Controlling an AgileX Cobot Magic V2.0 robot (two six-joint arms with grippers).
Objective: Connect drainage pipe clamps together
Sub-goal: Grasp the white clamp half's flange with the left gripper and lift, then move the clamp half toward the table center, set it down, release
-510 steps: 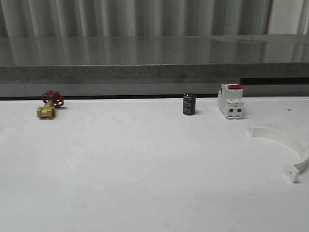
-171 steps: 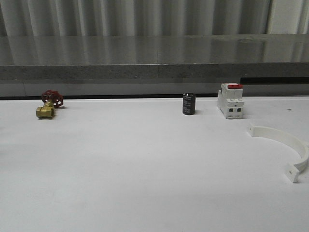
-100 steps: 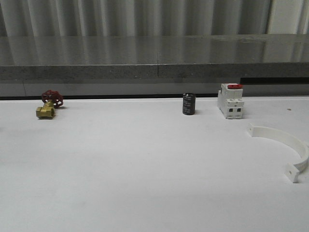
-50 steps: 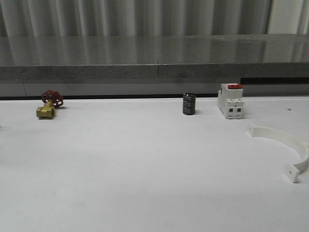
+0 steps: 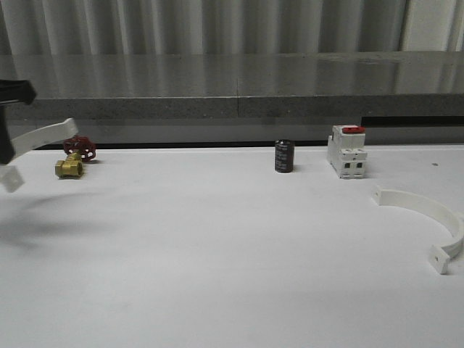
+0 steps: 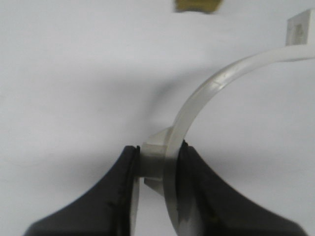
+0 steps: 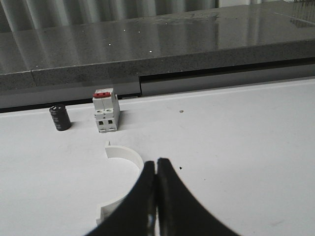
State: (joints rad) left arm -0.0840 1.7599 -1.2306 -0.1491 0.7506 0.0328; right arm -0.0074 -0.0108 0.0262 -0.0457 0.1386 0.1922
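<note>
One white half-ring drainage pipe clamp [image 5: 42,135] hangs in the air at the far left of the front view, above the table. My left gripper [image 6: 157,153] is shut on it near one tabbed end, and the arc [image 6: 216,83] curves away from the fingers. The other clamp [image 5: 429,211] lies flat on the table at the right, its open side facing the left. In the right wrist view this clamp [image 7: 124,155] sits just beyond and beside my right gripper [image 7: 157,164], which is shut with nothing in it and held above the table.
A brass valve with a red handwheel [image 5: 72,159] sits at the back left, just behind the lifted clamp. A black cylinder [image 5: 283,156] and a white switch with a red top [image 5: 346,151] stand at the back. A grey ledge [image 5: 232,90] runs behind the table.
My left gripper has come into the front view at the left edge, carrying a clamp half in the air. The clamp on the right has not moved.
</note>
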